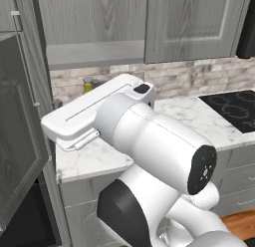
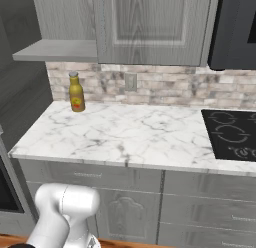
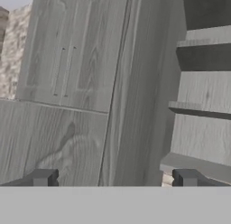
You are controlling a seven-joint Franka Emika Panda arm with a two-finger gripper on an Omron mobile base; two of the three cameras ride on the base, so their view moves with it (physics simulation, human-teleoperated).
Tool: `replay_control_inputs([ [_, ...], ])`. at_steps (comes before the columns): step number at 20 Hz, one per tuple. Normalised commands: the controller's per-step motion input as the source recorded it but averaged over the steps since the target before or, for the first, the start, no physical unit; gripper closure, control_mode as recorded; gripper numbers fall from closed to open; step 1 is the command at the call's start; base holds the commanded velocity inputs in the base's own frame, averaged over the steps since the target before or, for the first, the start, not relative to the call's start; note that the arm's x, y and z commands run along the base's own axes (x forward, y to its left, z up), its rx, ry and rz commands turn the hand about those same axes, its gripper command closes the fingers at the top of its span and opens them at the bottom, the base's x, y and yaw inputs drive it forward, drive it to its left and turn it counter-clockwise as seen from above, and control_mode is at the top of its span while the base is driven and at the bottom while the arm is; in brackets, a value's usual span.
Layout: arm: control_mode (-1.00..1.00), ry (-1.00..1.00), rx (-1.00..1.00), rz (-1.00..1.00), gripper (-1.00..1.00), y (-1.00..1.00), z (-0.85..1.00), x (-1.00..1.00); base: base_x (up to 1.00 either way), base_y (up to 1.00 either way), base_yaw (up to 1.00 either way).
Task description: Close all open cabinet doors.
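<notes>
Door (image 1: 20, 141) hanging open at my left.
Jaws spread, holding nothing; I'm risking sliding off its edge (image 3: 110, 101).

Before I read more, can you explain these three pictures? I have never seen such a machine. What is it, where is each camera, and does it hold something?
It is a white robot arm on a driving base, in a simulated kitchen. Two cameras sit on the base behind the arm, left and right, looking over a marble counter. On it stands a yellow bottle; a black cooktop is at its right end. An open grey cabinet door hangs at the left. The third camera rides on the hand: the tool is open, holds nothing, and faces grey cabinet shelves.
</notes>
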Motion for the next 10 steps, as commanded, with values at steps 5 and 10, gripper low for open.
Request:
replay_control_inputs([
  [5,-1.0,0.0,-0.03,0.0,-1.0,0.18,0.0,0.14,0.0,0.0,0.0],
  [10,-1.0,0.0,-0.03,-0.02,-1.0,0.1,0.0,0.14,0.0,0.0,0.0],
])
